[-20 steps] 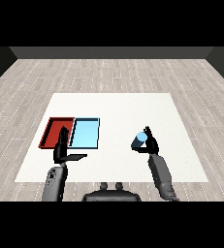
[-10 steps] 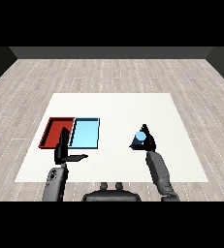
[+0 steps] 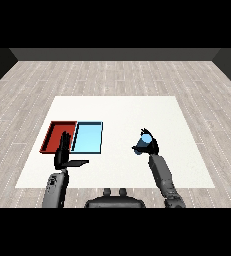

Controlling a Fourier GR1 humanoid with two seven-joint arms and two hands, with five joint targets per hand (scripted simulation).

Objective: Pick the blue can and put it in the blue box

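Head view, starting from the bottom edge of the frame: two grey forearms rise from the lower corners onto the white table (image 3: 122, 107). At lower left, the left hand (image 3: 63, 155) stands with its palm upright, its fingers straight and released, pointing up the frame, and its thumb stretched out sideways toward the frame's middle. It grasps nothing. Its fingertips overlap the inside of the red tray in the picture, left of the seam where the two trays meet; whether the hand touches it or hangs above cannot be told.

At lower right of centre, the right hand (image 3: 150, 146) is curled round the blue can (image 3: 145, 140), with dark fingers wrapped about the can's sides and the pale blue top of the can showing above them. The can sits in that hand's grasp, right of the middle of the frame, well apart from both trays. Whether the can's base rests on the table or is lifted off it cannot be made out.

Farther up and to the left lie the two trays side by side, their long sides touching. The red tray (image 3: 52, 133) is the one nearer the left edge of the frame; the light blue tray (image 3: 88, 138) lies just to its right, between the red one and the can.

Beyond the table's far edge, a grey plank floor (image 3: 117, 75) runs up to a dark wall at the top of the scene.
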